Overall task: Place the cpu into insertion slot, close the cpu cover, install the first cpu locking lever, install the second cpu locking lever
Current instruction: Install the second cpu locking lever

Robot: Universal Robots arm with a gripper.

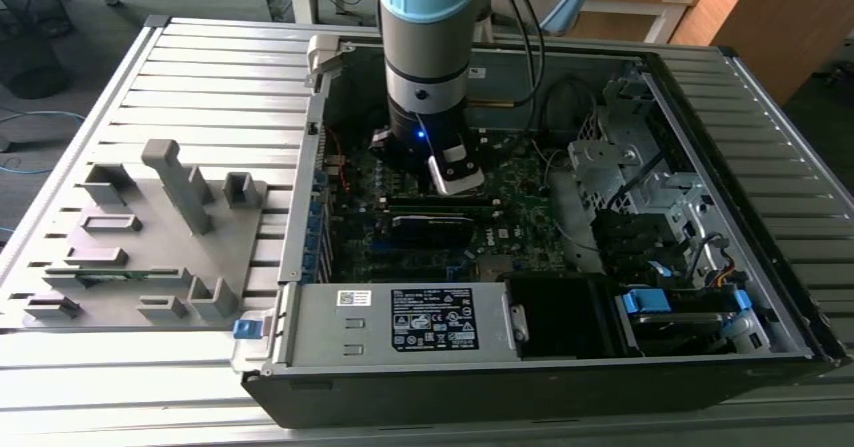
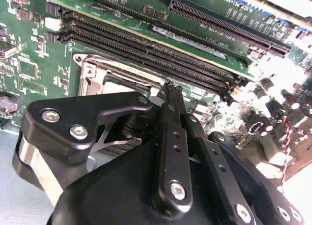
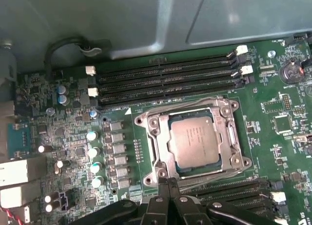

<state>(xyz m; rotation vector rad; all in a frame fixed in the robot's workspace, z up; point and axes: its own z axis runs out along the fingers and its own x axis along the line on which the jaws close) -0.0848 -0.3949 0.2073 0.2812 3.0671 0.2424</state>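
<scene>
The cpu [image 3: 194, 139], a dull silver square, lies in the insertion slot [image 3: 152, 167] on the green motherboard. The cpu cover [image 3: 157, 132], a thin silver frame, lies flat around it with the chip showing through its window. Thin wire levers [image 3: 219, 177] run along the socket's edges; whether they are latched I cannot tell. My gripper [image 3: 168, 182] is shut, its black fingertips pressed together with nothing between them, right at the socket's edge. In the second wrist view the gripper [image 2: 171, 88] tips sit against the socket rim [image 2: 105, 73]. The exterior view has the gripper [image 1: 457, 182] low inside the case.
Black memory slots [image 3: 165, 76] run along both sides of the socket. The open computer case [image 1: 694, 87] encloses the board, with a white-labelled power supply [image 1: 427, 319] at its near end and a drive cage [image 1: 627, 177] on the exterior view's right. A grey fixture [image 1: 147, 227] stands outside it.
</scene>
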